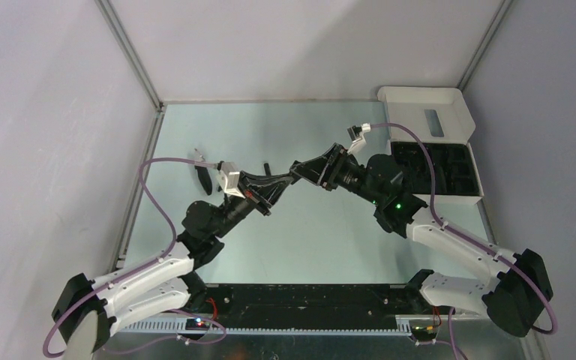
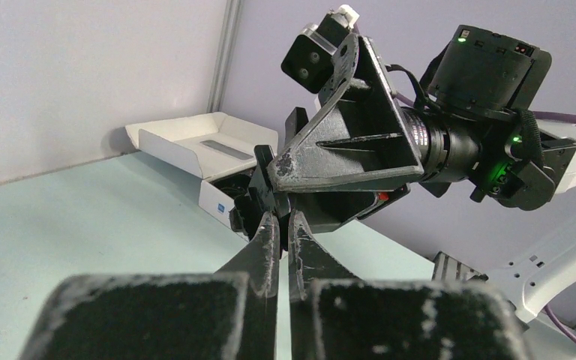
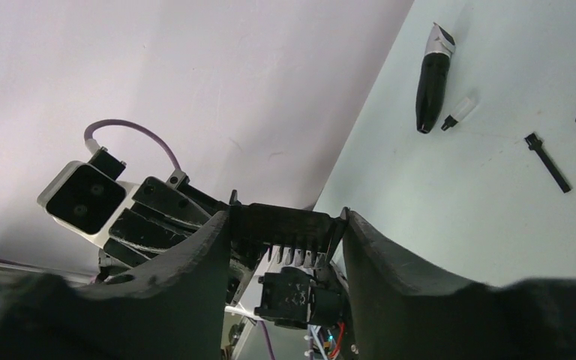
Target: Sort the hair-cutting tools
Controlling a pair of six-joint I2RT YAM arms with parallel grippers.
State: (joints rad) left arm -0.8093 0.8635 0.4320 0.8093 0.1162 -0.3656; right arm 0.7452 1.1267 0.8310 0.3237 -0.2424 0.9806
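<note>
The left fingers pinch the black toothed plastic comb attachment while the right fingers clamp its ends.

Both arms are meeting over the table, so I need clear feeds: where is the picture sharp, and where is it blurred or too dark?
Top view: even light, no glare, but the meeting point is black on black. Left wrist: near fingers blurred, right gripper sharp. Right wrist: jaws dark and soft, comb readable, trimmer crisp.

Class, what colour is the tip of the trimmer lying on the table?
Silver; the trimmer shows best in the right wrist view.
</note>
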